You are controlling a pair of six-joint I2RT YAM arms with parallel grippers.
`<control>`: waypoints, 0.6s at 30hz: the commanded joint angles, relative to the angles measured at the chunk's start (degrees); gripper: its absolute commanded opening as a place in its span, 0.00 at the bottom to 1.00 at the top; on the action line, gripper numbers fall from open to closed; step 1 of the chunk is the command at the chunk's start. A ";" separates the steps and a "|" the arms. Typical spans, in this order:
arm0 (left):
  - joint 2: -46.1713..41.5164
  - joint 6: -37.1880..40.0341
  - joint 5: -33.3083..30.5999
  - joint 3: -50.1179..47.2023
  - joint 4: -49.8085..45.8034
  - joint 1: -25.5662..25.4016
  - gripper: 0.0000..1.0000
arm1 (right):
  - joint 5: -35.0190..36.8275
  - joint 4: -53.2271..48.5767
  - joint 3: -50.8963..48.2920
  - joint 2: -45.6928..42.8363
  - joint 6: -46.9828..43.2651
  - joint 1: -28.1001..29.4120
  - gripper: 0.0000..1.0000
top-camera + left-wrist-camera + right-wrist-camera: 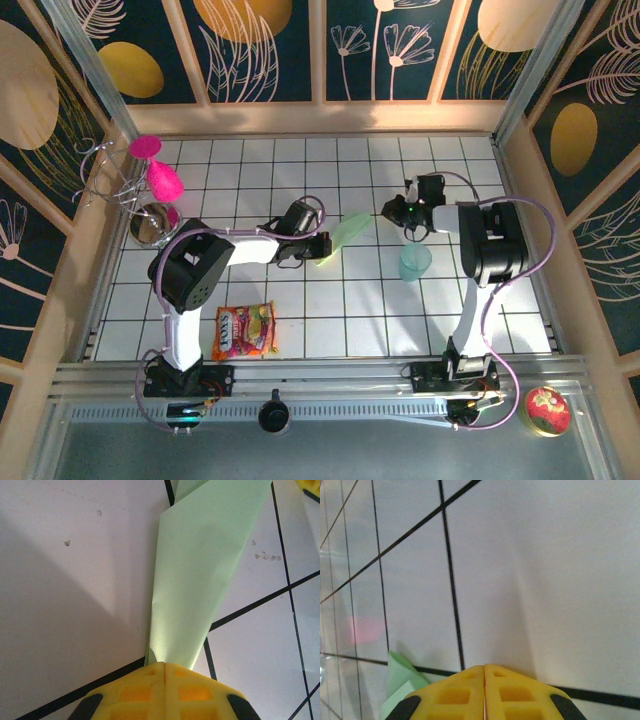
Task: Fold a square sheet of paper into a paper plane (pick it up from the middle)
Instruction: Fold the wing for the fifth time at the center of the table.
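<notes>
- Paper plane (347, 233) – a slim, tapering fold of thin pale mint-green paper. I see it near the middle of the white grid-tiled table (300, 310), between the two arms. It runs on a slant from the left gripper up toward the right one. On the left wrist camera it (200, 570) widens away from the fingers, with a long crease down its length. I cannot tell whether it rests on the tiles or hangs above them.
- Left gripper (320, 248) – yellow fingers (135, 692) pressed together, pinching the narrow end of the plane.
- Right gripper (390, 212) – just beside the plane's far end. On its own camera the yellow fingers (520, 692) meet with nothing visible between them, and a green paper corner (400, 680) lies off to their lower left. I cannot make out whether they touch it.
- Translucent teal plastic cup (414, 263) – on the table, near the right arm and well apart from the plane.
- Orange-and-yellow sweets packet (243, 331) – flat on the tiles beside the left arm's base.
- Wire rack with bright pink cups (158, 180) – far-left corner of the table.
- Round red tin (546, 410) – on the near ledge, at the right.
</notes>
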 commanded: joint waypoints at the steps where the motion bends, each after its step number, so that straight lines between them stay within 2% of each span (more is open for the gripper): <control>1: 2.17 -0.25 -2.00 -1.68 -9.09 0.13 0.00 | 3.95 -4.52 2.37 0.84 -2.55 -0.40 0.09; 5: 2.21 -0.08 -1.67 -1.15 -9.02 0.15 0.00 | 2.15 -3.57 2.25 -4.31 -2.92 0.31 0.09; 9: 2.41 0.07 -1.68 -0.80 -9.18 0.13 0.00 | 1.15 -4.53 3.16 -8.39 -4.39 4.39 0.09; 18: 2.40 0.07 -1.58 -0.66 -9.18 0.20 0.00 | 0.21 -2.95 1.22 -4.82 -0.47 15.76 0.04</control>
